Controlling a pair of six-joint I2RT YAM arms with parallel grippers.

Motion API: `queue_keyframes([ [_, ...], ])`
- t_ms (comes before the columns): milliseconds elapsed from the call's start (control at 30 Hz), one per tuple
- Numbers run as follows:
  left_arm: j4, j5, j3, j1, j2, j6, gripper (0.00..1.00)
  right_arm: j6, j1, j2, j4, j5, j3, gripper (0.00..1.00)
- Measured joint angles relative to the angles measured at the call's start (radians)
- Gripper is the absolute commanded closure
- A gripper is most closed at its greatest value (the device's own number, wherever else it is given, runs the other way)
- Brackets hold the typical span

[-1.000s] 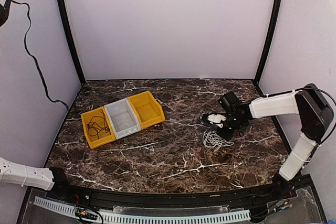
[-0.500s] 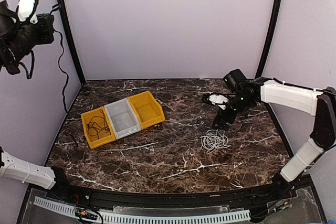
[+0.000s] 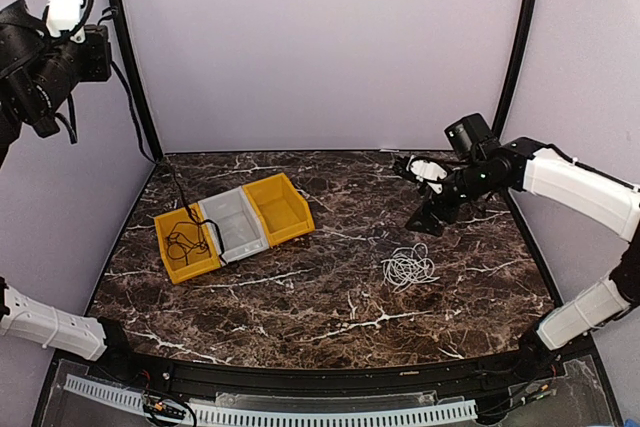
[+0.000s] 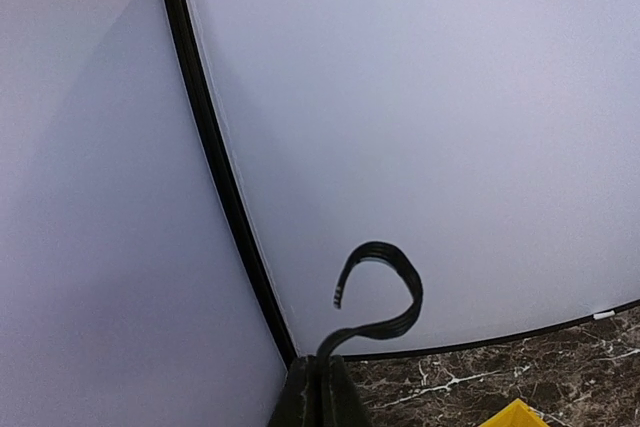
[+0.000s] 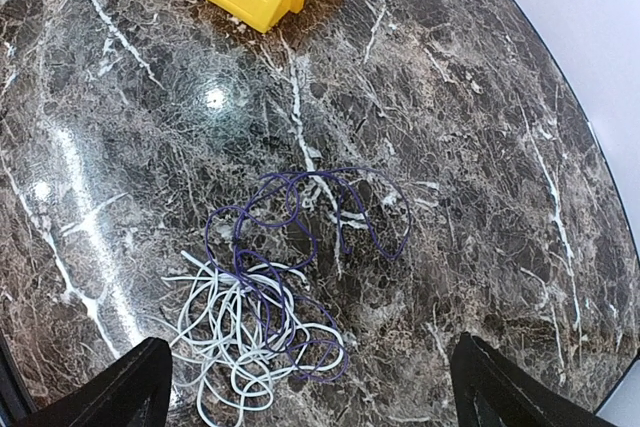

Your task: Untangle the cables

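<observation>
Standing at the bench (image 3: 300, 297), I note the two arms at very different heights. The left end effector (image 4: 320, 389) is raised high toward the rear left corner of the enclosure, with its fingers pressed together on a black cable (image 4: 415, 297). A short hooked length of that cable curls up above the closed fingers. The rest hangs down along the left wall and reaches the bins on the bench.

Three bins sit side by side, touching, in a slanted row on the left half of the bench. The nearest yellow bin (image 3: 163, 237) holds a loose bundle of black cords (image 3: 183, 242). The grey bin (image 3: 235, 227) stands in the middle and the far yellow bin (image 3: 280, 209) at the rear. Whether the hanging cable ends in the nearest yellow bin or the grey one, I cannot tell.

The right end effector (image 3: 422, 195) hovers above the right half of the bench with its fingers spread wide apart, gripping nothing. Below it and slightly nearer, a white cable (image 5: 235, 342) lies in a small coiled heap on the marble. A purple cord (image 5: 330, 212) is looped through and over it. This tangle is well apart from the bins.
</observation>
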Motion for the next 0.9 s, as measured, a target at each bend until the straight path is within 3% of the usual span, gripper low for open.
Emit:
queue_keyframes([
  [333, 0.131, -0.011, 0.066, 0.06, 0.126, 0.175, 1.0, 0.01, -0.001, -0.022, 0.099, -0.019, -0.165, 0.01],
  [633, 0.219, -0.013, 0.086, 0.113, 0.142, 0.262, 1.0, 0.018, -0.001, -0.002, 0.198, -0.053, -0.257, 0.01],
  [767, 0.15, 0.025, 0.026, 0.225, 0.141, 0.182, 1.0, 0.019, -0.001, 0.003, 0.223, -0.068, -0.277, 0.01],
  [900, 0.007, 0.126, -0.117, 0.337, 0.117, -0.022, 1.0, 0.019, -0.001, 0.003, 0.247, -0.076, -0.3, 0.01],
])
